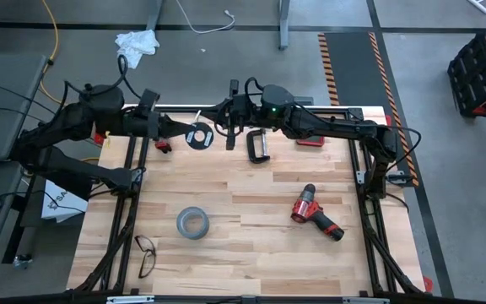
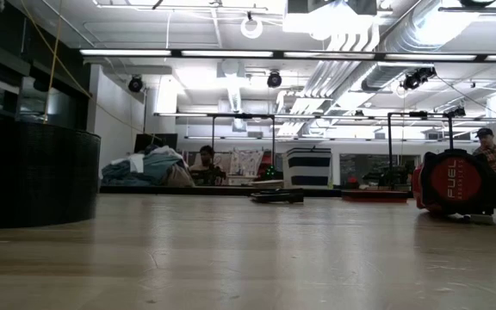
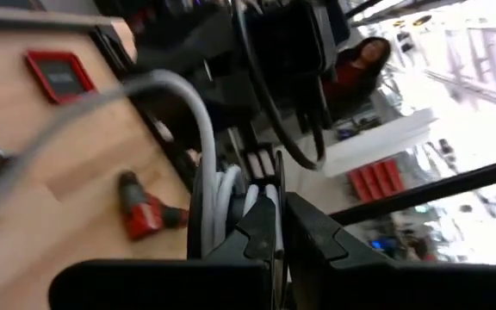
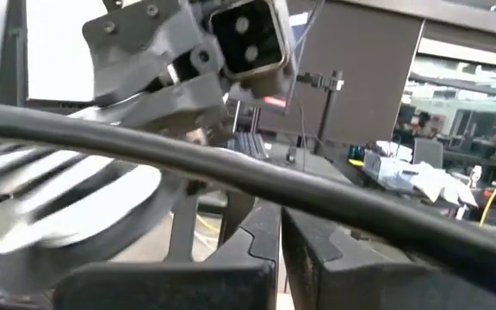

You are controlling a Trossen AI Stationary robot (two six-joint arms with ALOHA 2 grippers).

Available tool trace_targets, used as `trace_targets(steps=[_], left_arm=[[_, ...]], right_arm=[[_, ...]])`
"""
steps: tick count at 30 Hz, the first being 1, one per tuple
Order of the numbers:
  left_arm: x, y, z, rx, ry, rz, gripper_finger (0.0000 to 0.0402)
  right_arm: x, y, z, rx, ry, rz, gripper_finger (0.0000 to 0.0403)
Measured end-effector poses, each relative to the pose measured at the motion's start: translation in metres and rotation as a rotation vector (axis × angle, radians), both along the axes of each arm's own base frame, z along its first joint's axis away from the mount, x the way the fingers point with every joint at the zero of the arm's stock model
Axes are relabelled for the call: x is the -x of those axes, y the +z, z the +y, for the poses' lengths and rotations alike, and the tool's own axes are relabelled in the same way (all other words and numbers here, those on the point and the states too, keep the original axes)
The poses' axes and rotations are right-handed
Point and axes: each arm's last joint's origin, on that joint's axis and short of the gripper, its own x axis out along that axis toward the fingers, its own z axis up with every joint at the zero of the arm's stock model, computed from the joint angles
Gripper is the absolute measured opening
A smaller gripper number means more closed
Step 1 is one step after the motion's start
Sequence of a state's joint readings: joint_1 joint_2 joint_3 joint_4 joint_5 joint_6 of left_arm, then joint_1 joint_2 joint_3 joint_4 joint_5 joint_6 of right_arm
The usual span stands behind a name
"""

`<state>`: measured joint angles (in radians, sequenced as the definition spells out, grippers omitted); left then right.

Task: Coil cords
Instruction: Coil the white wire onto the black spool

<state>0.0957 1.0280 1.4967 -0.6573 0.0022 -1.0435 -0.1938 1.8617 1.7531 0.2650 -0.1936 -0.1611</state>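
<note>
The cord's small black round disc (image 1: 199, 135) is at the table's far middle, with a short white cable end (image 1: 198, 114) sticking out past it. In the left wrist view the disc (image 3: 203, 215) shows edge-on with white cable turns (image 3: 225, 202) around it. My left gripper (image 1: 186, 132) comes from the table's left and is shut at the disc's left rim. My right gripper (image 1: 229, 121) hangs just right of the disc. Its fingers (image 4: 257, 250) are shut, with nothing showing between them. The white turns blur past it (image 4: 58, 202). My left gripper pinches the disc at its rim (image 3: 261, 215) between its two fingers, beside the white cable turns. The fingers come level from the table's left. The disc is held in the air, face up. It is lifted clear of the table.
A black clamp (image 1: 260, 145) and a red flat item (image 1: 310, 141) lie just right of the grippers. A red drill (image 1: 315, 213), a grey tape roll (image 1: 191, 223) and glasses (image 1: 146, 253) lie nearer the front. A small red item (image 1: 164, 146) sits under the left arm.
</note>
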Motion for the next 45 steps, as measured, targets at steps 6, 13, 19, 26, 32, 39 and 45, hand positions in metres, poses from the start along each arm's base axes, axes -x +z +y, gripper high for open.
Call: trace_targets(steps=[6, 13, 19, 26, 32, 39, 45], left_arm=[[0.006, -0.005, 0.008, -0.104, 0.038, 0.077, 0.0005], [0.009, -0.008, 0.015, -0.282, 0.084, 0.145, 0.0005], [0.012, -0.007, 0.024, -0.481, 0.171, 0.199, 0.0005], [0.009, 0.009, 0.028, -0.631, 0.208, 0.069, 0.0005], [0.006, 0.011, 0.029, -0.728, 0.221, 0.077, 0.0005], [-0.009, 0.008, 0.033, -0.838, 0.219, 0.125, 0.0005], [-0.02, 0.005, 0.038, -0.916, 0.234, 0.165, 0.0005]], right_arm=[[0.005, 0.002, -0.013, -0.008, -0.023, 0.013, 0.0], [0.017, 0.007, -0.025, -0.036, -0.052, 0.055, 0.0], [0.026, 0.009, -0.027, -0.056, -0.069, 0.136, 0.0], [0.031, 0.007, -0.026, -0.079, -0.1, 0.199, 0.0001], [0.031, 0.008, -0.024, -0.119, -0.084, 0.195, 0.0001], [0.028, 0.006, -0.016, -0.156, -0.066, 0.21, 0.0001], [0.028, 0.0, -0.013, -0.178, -0.058, 0.26, 0.0001]])
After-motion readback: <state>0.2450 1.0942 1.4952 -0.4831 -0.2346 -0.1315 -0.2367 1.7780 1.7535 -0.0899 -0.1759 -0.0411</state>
